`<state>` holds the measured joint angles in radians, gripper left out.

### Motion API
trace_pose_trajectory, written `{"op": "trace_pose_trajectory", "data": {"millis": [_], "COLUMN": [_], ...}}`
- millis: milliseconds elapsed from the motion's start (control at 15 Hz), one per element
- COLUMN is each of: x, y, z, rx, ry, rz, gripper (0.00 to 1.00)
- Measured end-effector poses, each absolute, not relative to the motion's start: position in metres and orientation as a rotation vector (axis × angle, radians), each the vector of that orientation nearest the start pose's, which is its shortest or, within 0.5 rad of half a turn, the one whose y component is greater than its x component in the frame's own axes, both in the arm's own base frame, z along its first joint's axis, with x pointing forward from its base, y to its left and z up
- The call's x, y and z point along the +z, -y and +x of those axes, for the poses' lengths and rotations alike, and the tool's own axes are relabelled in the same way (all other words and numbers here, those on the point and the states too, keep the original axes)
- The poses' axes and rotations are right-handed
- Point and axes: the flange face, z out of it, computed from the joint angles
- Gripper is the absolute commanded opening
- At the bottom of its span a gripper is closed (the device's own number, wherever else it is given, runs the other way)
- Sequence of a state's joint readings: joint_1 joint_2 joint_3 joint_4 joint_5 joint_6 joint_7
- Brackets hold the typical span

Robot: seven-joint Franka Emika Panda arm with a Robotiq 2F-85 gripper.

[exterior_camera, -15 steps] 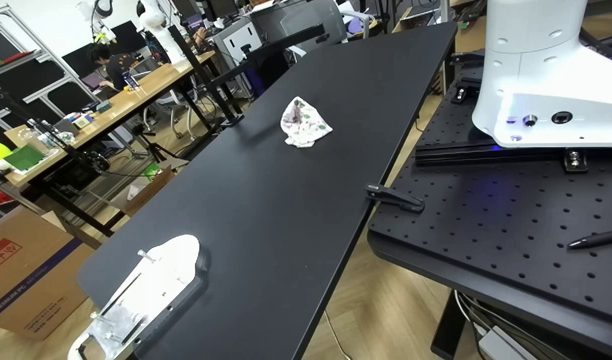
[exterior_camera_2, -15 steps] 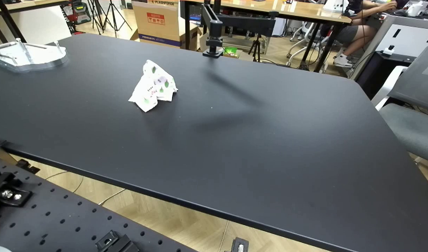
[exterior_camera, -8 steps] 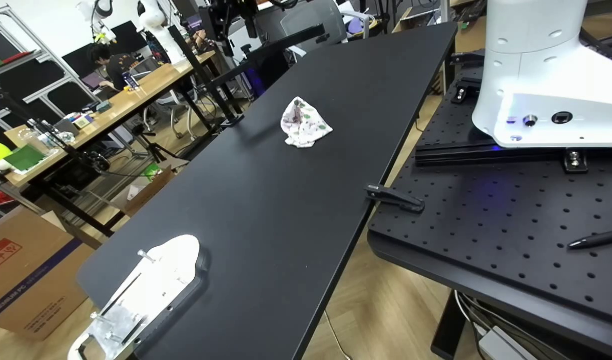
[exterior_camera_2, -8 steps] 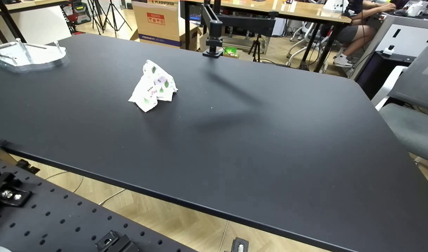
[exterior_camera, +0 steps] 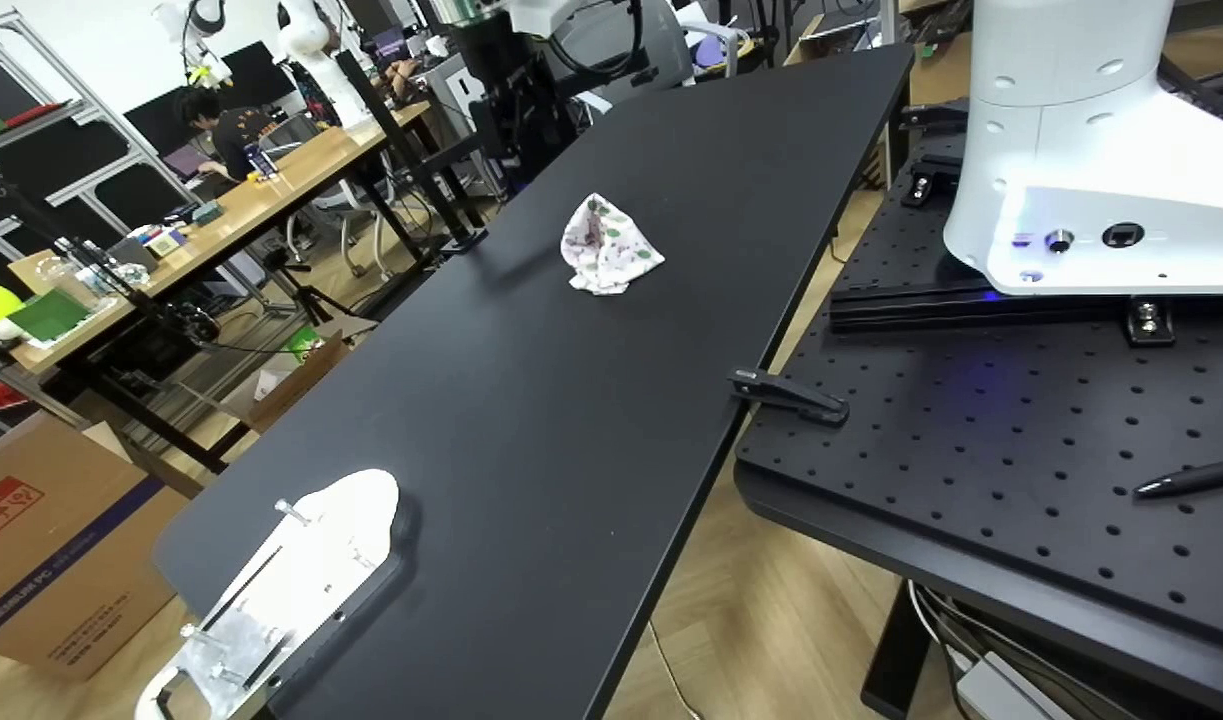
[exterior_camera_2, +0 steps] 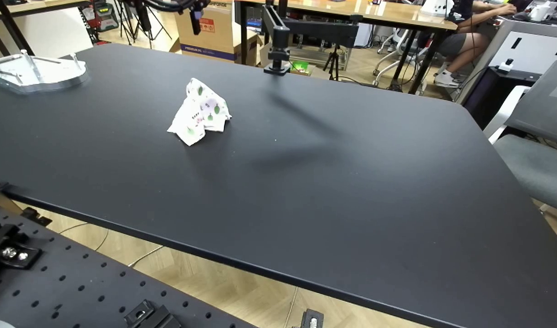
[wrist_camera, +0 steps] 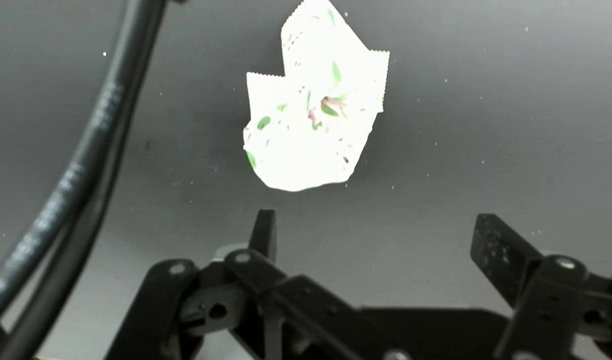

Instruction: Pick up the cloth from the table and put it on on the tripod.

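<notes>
In an exterior view, the cloth [exterior_camera_2: 203, 111] lies on the table [exterior_camera_2: 305, 205], right of the fixture [exterior_camera_2: 43, 74], left of the stand [exterior_camera_2: 279, 43].

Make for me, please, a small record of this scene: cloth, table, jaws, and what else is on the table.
object: white cloth with green print, crumpled
surface: black table
jaws: open, apart from the cloth
also on table: pegged white plate
at table edge: black stand
progress: cloth not yet picked up
destination: unclear; a black tripod stands beyond the table
</notes>
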<state>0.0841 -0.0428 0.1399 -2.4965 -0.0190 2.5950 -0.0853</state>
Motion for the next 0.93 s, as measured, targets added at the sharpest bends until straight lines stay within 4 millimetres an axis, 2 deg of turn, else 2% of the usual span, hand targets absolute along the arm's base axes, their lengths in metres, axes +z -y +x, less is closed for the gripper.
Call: {"op": "trace_pose_trajectory", "data": {"millis": [267,667,733,867,933], "x": [0.279,0.244,0.238,0.227,0.223], "y": [-0.096,-0.076,-0.074,-0.071,-0.071], "z": [0.459,0.461,0.461,0.458,0.456], "rx": [-0.134,-0.202,-0.191,-0.171,-0.171], "ry": [0.551,0.533,0.531,0.523,0.515], "rz": [-3.114,-3.124,-3.127,-3.128,-3.128], "gripper": [1.0,1.0,0.78,0.67,0.58]}}
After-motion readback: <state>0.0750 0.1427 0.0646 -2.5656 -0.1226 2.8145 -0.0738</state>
